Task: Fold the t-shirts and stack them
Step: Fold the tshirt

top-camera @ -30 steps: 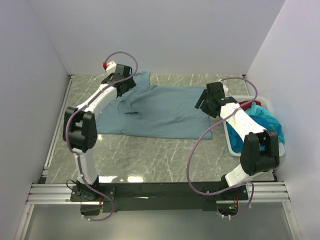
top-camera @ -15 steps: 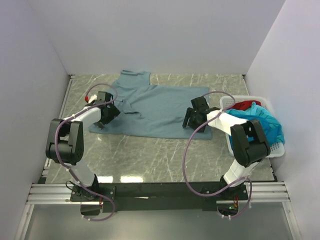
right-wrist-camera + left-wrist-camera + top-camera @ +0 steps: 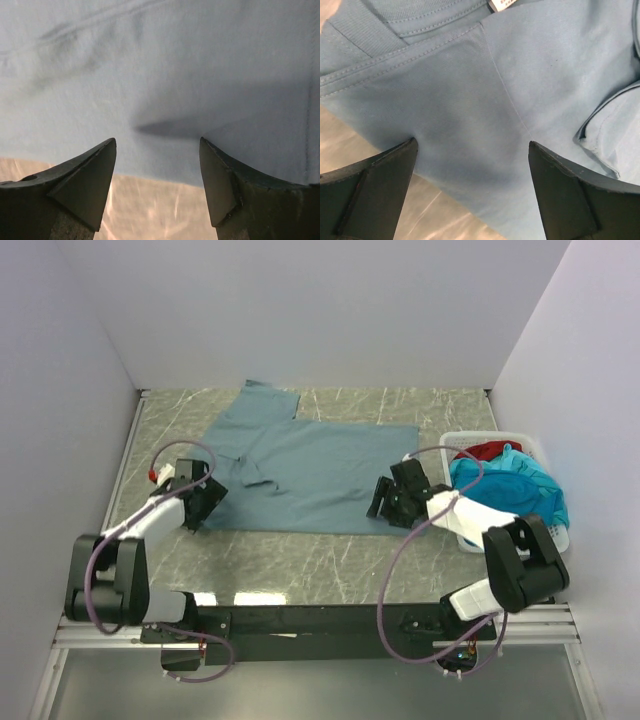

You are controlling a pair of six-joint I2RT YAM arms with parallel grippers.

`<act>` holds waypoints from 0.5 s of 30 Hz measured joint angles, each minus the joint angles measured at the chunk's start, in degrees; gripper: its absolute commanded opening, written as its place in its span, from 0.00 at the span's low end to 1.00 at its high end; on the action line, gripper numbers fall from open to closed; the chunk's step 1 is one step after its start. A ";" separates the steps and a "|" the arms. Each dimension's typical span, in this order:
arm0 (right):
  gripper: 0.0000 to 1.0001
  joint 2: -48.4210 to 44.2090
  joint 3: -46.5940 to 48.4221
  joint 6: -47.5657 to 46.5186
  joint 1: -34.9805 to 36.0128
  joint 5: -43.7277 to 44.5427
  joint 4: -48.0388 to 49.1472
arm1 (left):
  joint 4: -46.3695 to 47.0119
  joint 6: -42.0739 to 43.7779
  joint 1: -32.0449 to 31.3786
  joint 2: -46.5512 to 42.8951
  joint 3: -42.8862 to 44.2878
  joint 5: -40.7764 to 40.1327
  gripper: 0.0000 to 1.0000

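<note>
The large grey-blue t-shirt [image 3: 310, 465] lies spread flat on the marble table, collar to the left, one sleeve pointing to the far wall. My left gripper [image 3: 196, 508] is open, low at the shirt's near left corner; the left wrist view shows the shirt [image 3: 485, 100] and its collar between the spread fingers [image 3: 375, 180]. My right gripper [image 3: 385, 502] is open, low at the shirt's near right edge; the right wrist view shows the hem [image 3: 160, 100] just beyond the fingertips [image 3: 90, 175]. A turquoise t-shirt [image 3: 515, 485] and a red one [image 3: 488, 450] lie in the basket.
The white lattice basket [image 3: 462, 532] stands at the right edge of the table, beside the right arm. Grey walls close the left, back and right sides. Bare marble [image 3: 300, 560] runs along the near side in front of the shirt.
Both arms have drawn back from the far side of the shirt to its near edge and dropped low. The shirt has been pulled flatter and nearer, but a fold and some wrinkles remain.
</note>
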 measured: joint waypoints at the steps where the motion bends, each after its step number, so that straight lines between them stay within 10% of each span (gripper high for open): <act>1: 0.74 -1.53 -1.36 0.20 0.55 -0.44 -0.37 | -1.22 -0.50 0.00 -1.70 -1.09 0.13 1.00; 15: 0.76 -22.12 -5.51 -0.39 3.06 0.42 -11.72 | -17.84 -5.90 0.09 -30.08 -8.55 4.35 0.99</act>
